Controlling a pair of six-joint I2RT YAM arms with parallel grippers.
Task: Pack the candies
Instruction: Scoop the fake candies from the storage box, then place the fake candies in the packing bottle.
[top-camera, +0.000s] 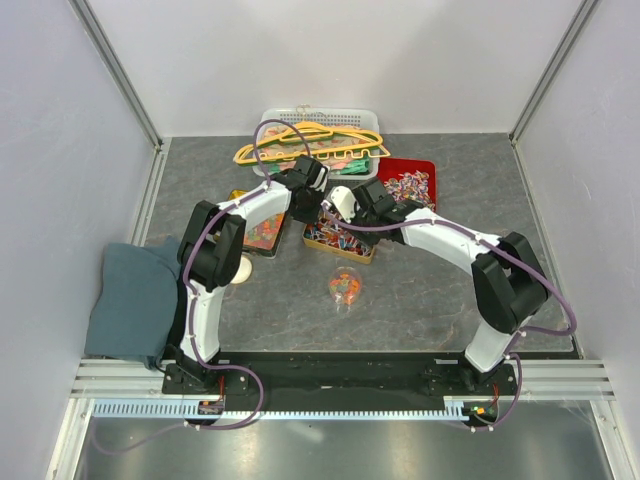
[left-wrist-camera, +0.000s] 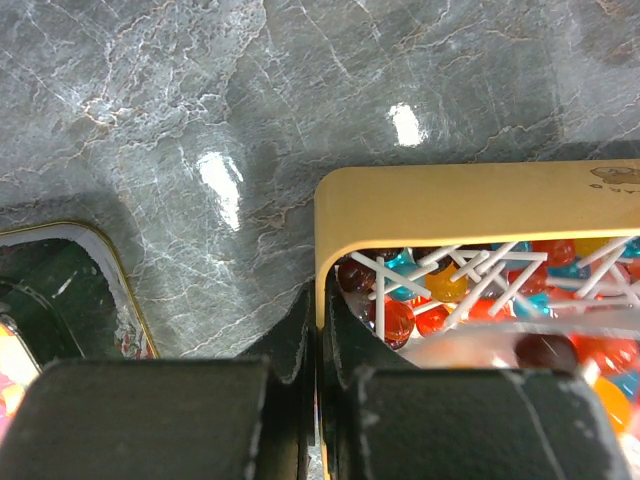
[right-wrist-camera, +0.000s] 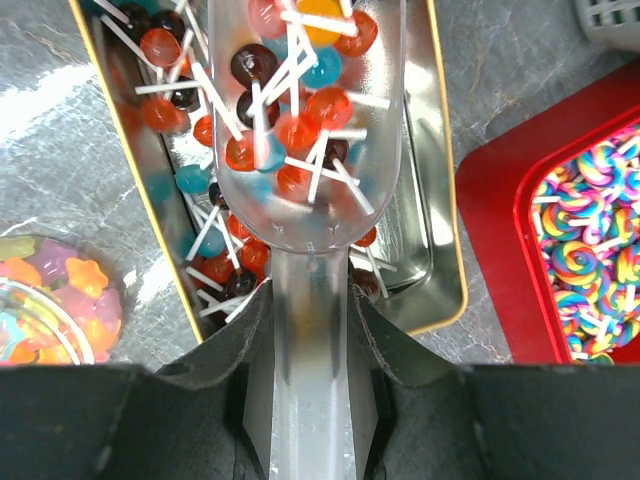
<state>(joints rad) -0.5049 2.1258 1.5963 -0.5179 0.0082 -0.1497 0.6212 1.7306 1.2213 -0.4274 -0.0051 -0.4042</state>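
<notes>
The candies I see are red, blue and orange lollipops (right-wrist-camera: 205, 265) on white sticks, lying in a gold-rimmed tin (right-wrist-camera: 445, 250) at the table's middle (top-camera: 340, 243). My right gripper (right-wrist-camera: 310, 300) is shut on the handle of a clear plastic scoop (right-wrist-camera: 300, 120), whose bowl holds a heap of lollipops above the tin. My left gripper (left-wrist-camera: 320, 300) is shut on the tin's gold wall (left-wrist-camera: 460, 200), one finger outside and one inside, at its corner. More lollipops (left-wrist-camera: 450, 290) lie just inside it. Pastel gummies (right-wrist-camera: 50, 300) fill a clear container in front of the tin.
A red tray (right-wrist-camera: 490, 200) of rainbow swirl candies (right-wrist-camera: 590, 260) stands right of the tin. A second tin (left-wrist-camera: 100, 290) lies to the left. A small clear container of gummies (top-camera: 343, 287) stands in front. A white basket with hangers (top-camera: 320, 140) is behind; a grey cloth (top-camera: 130, 295) lies far left.
</notes>
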